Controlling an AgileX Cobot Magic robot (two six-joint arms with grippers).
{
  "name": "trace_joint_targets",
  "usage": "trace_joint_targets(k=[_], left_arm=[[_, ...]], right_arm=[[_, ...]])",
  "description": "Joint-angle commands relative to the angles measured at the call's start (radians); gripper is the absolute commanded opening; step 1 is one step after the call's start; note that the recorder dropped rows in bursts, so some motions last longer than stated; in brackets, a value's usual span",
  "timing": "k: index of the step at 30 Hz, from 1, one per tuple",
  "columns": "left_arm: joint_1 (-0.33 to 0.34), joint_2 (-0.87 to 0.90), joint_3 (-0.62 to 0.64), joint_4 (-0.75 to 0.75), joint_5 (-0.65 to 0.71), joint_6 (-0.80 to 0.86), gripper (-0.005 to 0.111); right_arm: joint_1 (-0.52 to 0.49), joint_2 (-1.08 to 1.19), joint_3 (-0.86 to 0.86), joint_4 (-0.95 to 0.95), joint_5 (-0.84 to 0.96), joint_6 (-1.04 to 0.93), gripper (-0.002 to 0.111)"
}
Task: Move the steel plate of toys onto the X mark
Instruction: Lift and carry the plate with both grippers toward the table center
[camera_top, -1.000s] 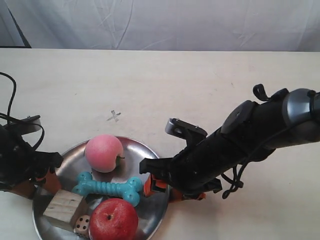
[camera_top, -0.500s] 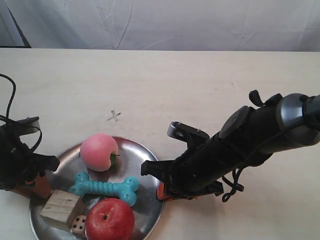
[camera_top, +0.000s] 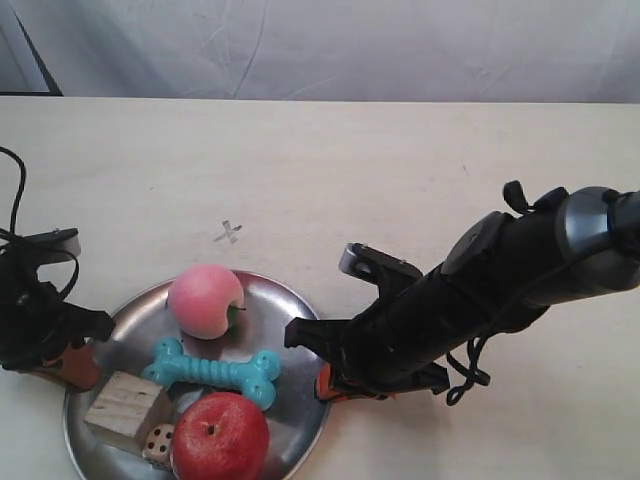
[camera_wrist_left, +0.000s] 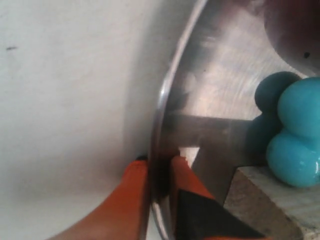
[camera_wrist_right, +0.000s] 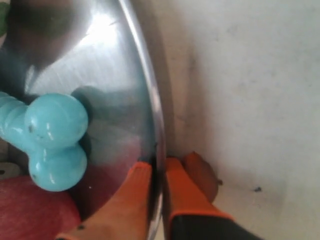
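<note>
The steel plate (camera_top: 287, 322) rests on the pale table at the exterior view's lower left. It holds the pink peach (camera_top: 205, 301), turquoise bone (camera_top: 212, 371), red apple (camera_top: 220, 436), wooden block (camera_top: 125, 412) and die (camera_top: 158, 443). The X mark (camera_top: 229, 233) lies just beyond the plate's far rim, bare. My left gripper (camera_wrist_left: 159, 165) is shut on the plate's rim (camera_wrist_left: 165, 95) beside the block (camera_wrist_left: 272, 195). My right gripper (camera_wrist_right: 158, 167) is shut on the opposite rim (camera_wrist_right: 150, 90), close to the bone's end (camera_wrist_right: 55, 135).
The left arm (camera_top: 35, 320) sits at the exterior view's left edge with a black cable looping up. The thick black right arm (camera_top: 480, 290) reaches in from the right. A white cloth backdrop runs along the table's far edge.
The plate with its toys shifted slightly toward the exterior view's left, then eased back a little. The right arm barely moved. Both grippers closed on the rim.
</note>
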Motion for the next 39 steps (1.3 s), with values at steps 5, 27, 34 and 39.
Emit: trace_joint_targets(k=[5, 27, 34, 39], left_arm=[[-0.022, 0.006, -0.048, -0.149, 0.186, 0.017, 0.0], [-0.022, 0.028, -0.146, -0.049, 0.399, -0.051, 0.0], [-0.022, 0.115, -0.275, -0.049, 0.449, -0.067, 0.0], [-0.022, 0.128, -0.387, -0.025, 0.449, -0.104, 0.0]], right_arm=[[0.012, 0.032, 0.008, 0.027, 0.107, -0.034, -0.001], [-0.15, 0.063, -0.133, -0.037, 0.451, -0.048, -0.001], [-0.163, 0.186, -0.238, -0.03, 0.614, -0.026, -0.001], [-0.163, 0.216, -0.367, -0.042, 0.678, 0.02, -0.001]])
